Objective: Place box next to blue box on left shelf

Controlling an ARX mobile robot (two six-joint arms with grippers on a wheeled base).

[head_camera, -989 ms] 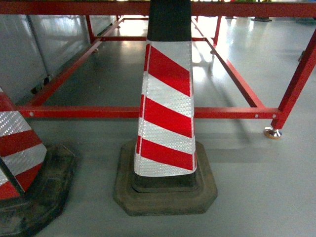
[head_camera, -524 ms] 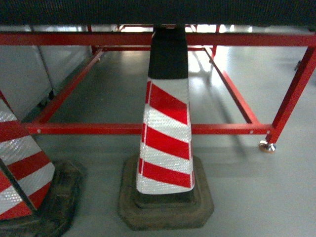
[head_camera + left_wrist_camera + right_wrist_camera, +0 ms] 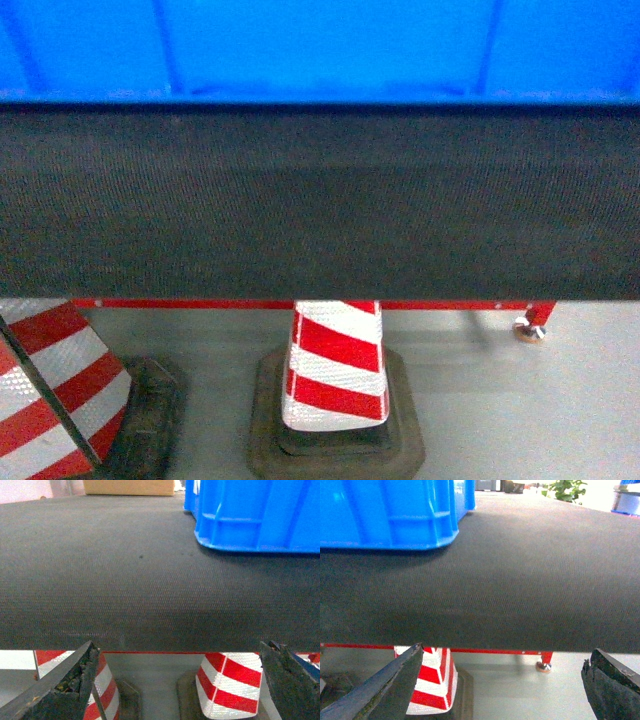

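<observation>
The box (image 3: 320,50) is a bright-blue ribbed crate standing on a dark woven table top (image 3: 320,200), and it fills the top of the head view. The left wrist view has the box (image 3: 260,515) at upper right, well beyond my left gripper (image 3: 180,650). That gripper is open and empty, just short of the table's near edge. The right wrist view has the box (image 3: 390,512) at upper left, with my right gripper (image 3: 506,652) likewise open and empty below the edge. The left shelf and its blue box are out of view.
Two red-and-white traffic cones (image 3: 335,370) (image 3: 50,390) stand on the grey floor under the table's front. A red frame foot (image 3: 525,330) shows at right. A cardboard box (image 3: 129,487) sits at the table's far side, and a plant (image 3: 562,489) lies beyond it.
The head view has risen: the dark table top and the blue box now fill the upper frame, and the cones and red frame have dropped towards the bottom.
</observation>
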